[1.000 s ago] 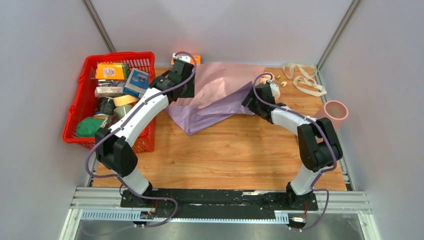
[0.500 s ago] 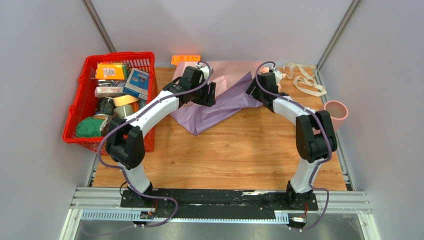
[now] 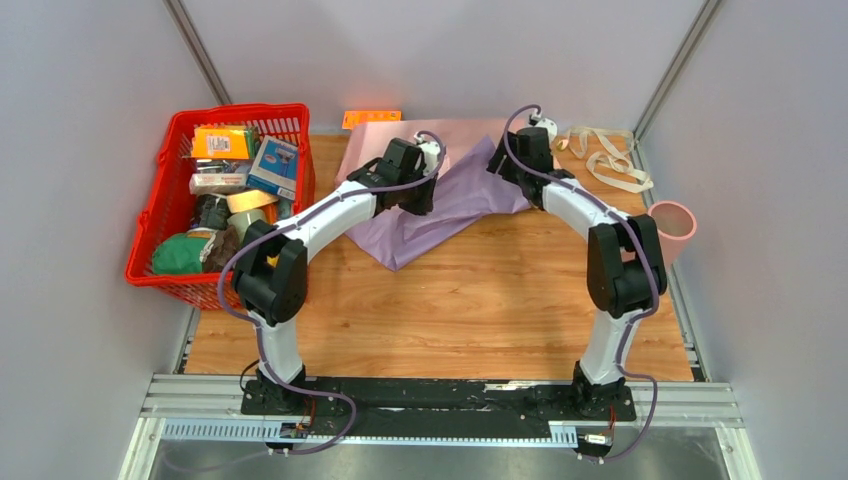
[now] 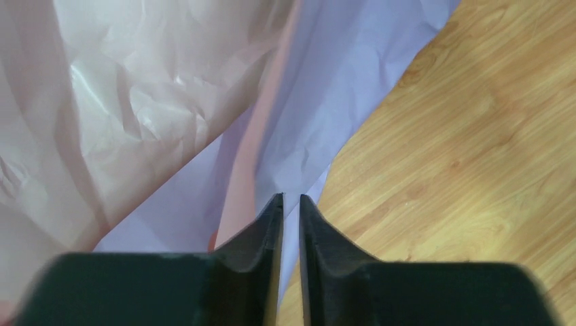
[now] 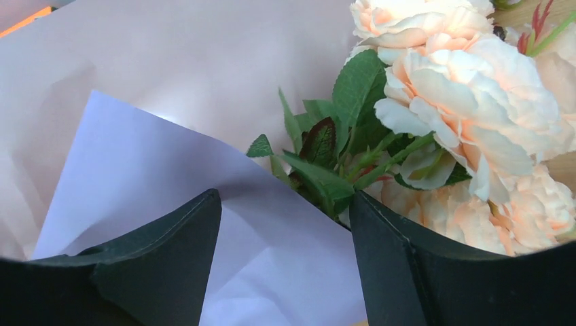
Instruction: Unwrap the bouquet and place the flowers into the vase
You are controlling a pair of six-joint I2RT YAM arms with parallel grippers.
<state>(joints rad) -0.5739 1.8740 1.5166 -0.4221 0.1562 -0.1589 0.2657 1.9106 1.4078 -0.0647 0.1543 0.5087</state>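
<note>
The left pincer (image 4: pixel 291 197) is pinching nearly shut on the paper (image 4: pixel 326 102), so a hard tug is risking a tear or dragging the flowers (image 5: pixel 462 102), which are lying beyond the wide-open right pincer (image 5: pixel 284 197). Paper is hiding their stems, and the vase (image 3: pixel 672 222) is standing well to its right.

The flowers (image 5: pixel 462 102) show only in the right wrist view, their blooms cut off at its top and right edges, while from above the paper (image 3: pixel 470 195) and the right arm (image 3: pixel 575 208) hide them, and whether the nearly closed left gripper (image 4: pixel 291 198) pinches that paper cannot be told
</note>
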